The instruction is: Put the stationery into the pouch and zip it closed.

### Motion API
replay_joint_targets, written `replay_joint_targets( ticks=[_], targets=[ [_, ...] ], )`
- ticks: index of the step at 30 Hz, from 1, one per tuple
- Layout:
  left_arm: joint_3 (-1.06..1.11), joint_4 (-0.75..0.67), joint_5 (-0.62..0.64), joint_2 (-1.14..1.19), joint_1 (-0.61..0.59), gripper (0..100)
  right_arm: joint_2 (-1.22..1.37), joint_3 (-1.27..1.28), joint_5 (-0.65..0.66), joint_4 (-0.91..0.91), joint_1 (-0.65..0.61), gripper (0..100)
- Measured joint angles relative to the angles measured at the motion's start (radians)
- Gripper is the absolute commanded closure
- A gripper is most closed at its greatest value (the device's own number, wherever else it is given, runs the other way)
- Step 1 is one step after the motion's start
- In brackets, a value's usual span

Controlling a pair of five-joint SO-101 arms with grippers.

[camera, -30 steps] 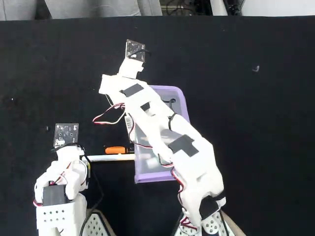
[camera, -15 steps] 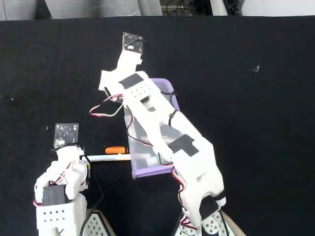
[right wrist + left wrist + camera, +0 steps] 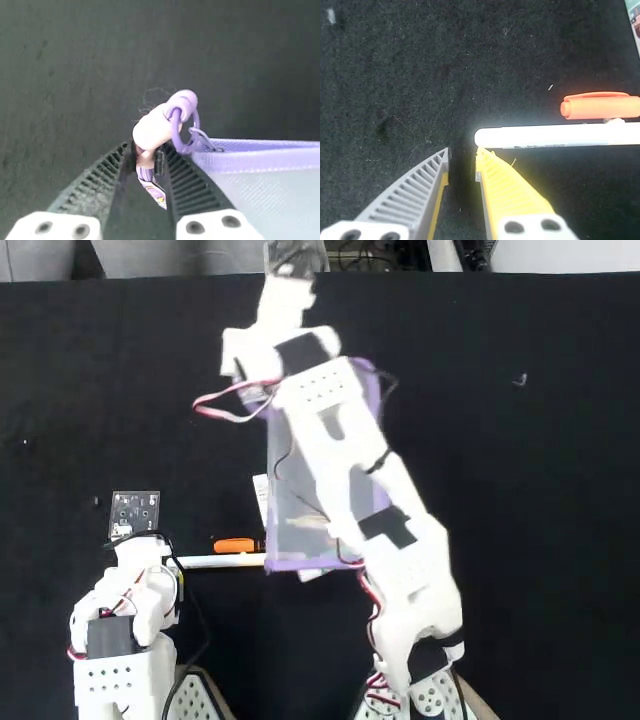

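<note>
In the right wrist view my right gripper point(image 3: 150, 150) is shut on the lilac zipper pull point(image 3: 167, 117), at a corner of the translucent purple pouch point(image 3: 260, 170). From above, the pouch point(image 3: 300, 500) lies lengthwise under the right arm, its near edge beside the pens. A white pen point(image 3: 222, 561) and an orange-capped marker point(image 3: 237, 545) lie on the black table left of the pouch. My left gripper point(image 3: 462, 155) is part open with nothing in it, its yellow finger point(image 3: 500, 180) touching the end of the white pen point(image 3: 555, 136). The orange marker point(image 3: 600, 106) lies just beyond.
Black cloth covers the table point(image 3: 520, 490), with open room to the right and at the far left. A white printed card point(image 3: 260, 498) shows at the pouch's left edge. The left arm's base point(image 3: 115, 670) sits at the near left.
The right arm has stretched toward the far side of the table, carrying the pouch's far end with it by the zipper pull. The left arm and both pens have kept still.
</note>
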Motion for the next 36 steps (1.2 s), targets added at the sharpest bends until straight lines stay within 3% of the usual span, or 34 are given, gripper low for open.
replay_joint_targets(
  ticks=[10,17,28,32,36],
  targets=[
    [0.0,0.0,0.0,0.0,0.0,90,0.0,-0.413,0.374,0.33,0.032,98.7],
    [0.0,0.0,0.0,0.0,0.0,90,0.0,-0.499,0.542,0.299,0.032,98.7],
    [0.0,0.0,0.0,0.0,0.0,90,0.0,-0.499,0.577,-0.1,0.032,98.7],
    [0.0,0.0,0.0,0.0,0.0,90,0.0,-0.499,0.577,-0.112,0.032,98.7],
    [0.0,0.0,0.0,0.0,0.0,90,0.0,-0.499,0.577,-0.008,0.032,98.7]
  ],
)
